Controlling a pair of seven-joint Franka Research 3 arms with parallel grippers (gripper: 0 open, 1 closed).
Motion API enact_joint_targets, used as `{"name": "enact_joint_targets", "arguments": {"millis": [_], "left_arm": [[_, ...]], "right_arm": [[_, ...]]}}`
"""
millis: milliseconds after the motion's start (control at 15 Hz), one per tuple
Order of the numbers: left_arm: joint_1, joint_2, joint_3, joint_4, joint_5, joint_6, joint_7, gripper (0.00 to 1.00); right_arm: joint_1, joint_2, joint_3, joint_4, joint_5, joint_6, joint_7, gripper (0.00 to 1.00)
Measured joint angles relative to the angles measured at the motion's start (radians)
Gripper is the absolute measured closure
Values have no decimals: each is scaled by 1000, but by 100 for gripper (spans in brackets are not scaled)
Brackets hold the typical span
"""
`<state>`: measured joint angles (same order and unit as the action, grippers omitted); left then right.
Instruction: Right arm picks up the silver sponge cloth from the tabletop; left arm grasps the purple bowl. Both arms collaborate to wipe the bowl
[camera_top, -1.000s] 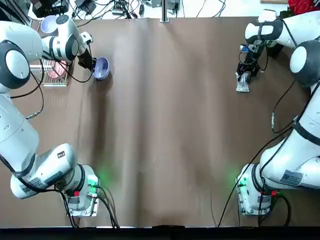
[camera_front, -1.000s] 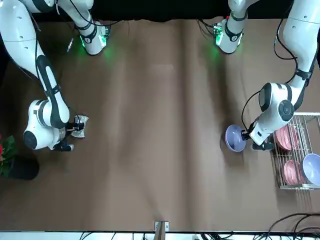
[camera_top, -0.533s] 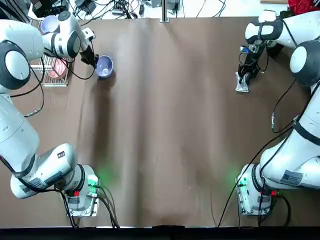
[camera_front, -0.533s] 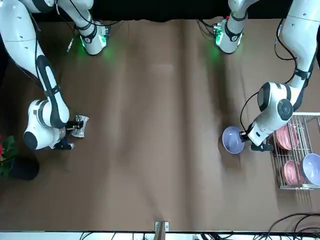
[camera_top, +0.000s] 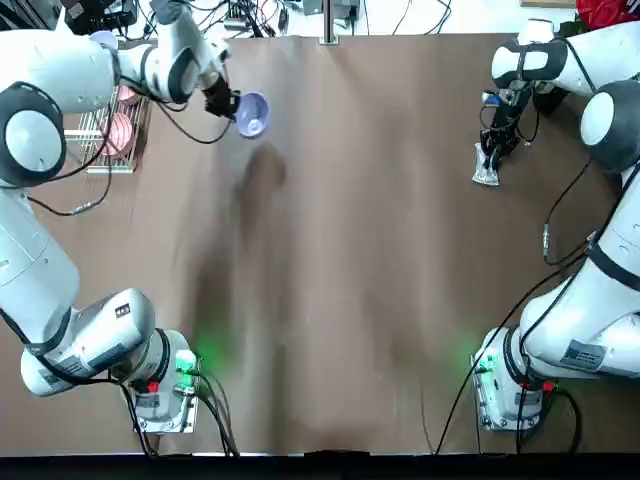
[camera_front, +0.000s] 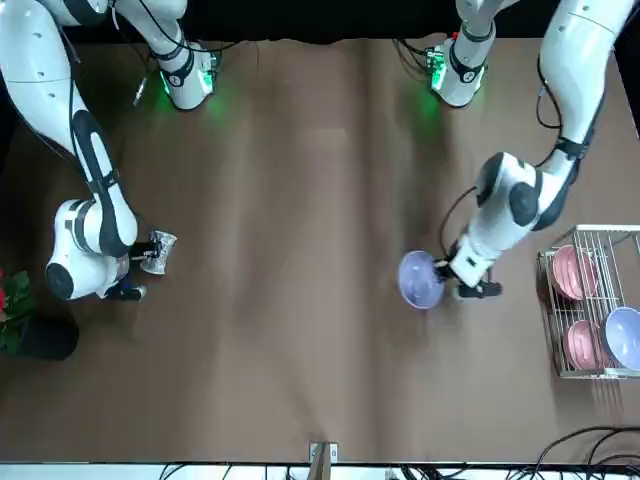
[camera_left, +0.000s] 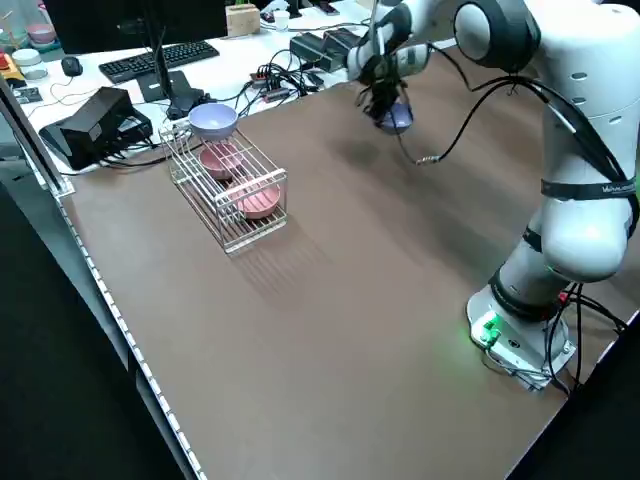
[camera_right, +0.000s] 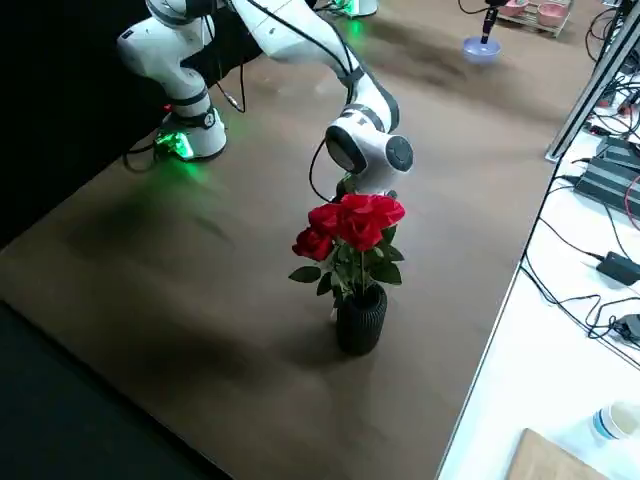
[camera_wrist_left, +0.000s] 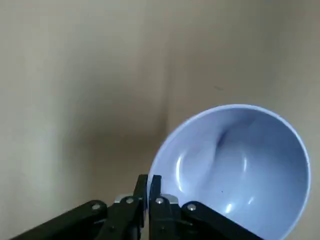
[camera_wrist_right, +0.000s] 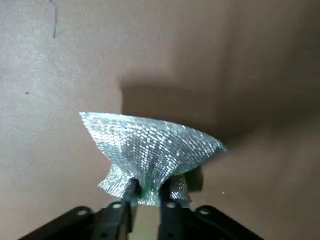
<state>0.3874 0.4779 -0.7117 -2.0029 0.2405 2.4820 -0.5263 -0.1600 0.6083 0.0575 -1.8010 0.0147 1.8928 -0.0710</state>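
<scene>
The left gripper (camera_wrist_left: 148, 187) pinches the bowl (camera_wrist_left: 235, 170) by its rim, jaws nearly closed — likely to leave the inside free for wiping; the right gripper (camera_wrist_right: 149, 192), well apart, squeezes the bunched cloth (camera_wrist_right: 152, 150), jaws slightly parted, its loose end spread for scrubbing

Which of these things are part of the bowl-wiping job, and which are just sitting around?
In the job:
- purple bowl, held by the left gripper
- silver cloth, held by the right gripper
- tabletop

Just about:
- dish rack with pink dishes and another purple bowl
- red flowers in a dark pot
</scene>
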Motion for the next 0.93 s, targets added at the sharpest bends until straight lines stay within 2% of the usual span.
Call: {"name": "enact_joint_targets", "arguments": {"millis": [67, 133, 267, 533, 667, 800, 933], "left_arm": [[-41, 0, -10, 14, 0, -16, -56, 95], [-93, 1, -11, 31, 0, -27, -115, 95], [-190, 15, -10, 69, 0, -36, -216, 95], [-308, 81, -3, 158, 0, -39, -315, 95], [-369, 134, 11, 217, 0, -39, -348, 95], [-503, 180, 99, 287, 0, -39, -406, 95], [-697, 217, 255, 359, 0, -45, -470, 95]], "right_arm": [[0, 0, 0, 0, 0, 0, 0, 88], [0, 0, 0, 0, 0, 0, 0, 88], [0, 0, 0, 0, -1, 0, 0, 95], [2, 0, 0, 13, -1, -1, 0, 98], [3, 0, 1, 41, -3, -55, 0, 98], [3, -1, 2, 86, -10, -133, 0, 98], [6, -5, 5, 139, -11, -210, 0, 98]]}}
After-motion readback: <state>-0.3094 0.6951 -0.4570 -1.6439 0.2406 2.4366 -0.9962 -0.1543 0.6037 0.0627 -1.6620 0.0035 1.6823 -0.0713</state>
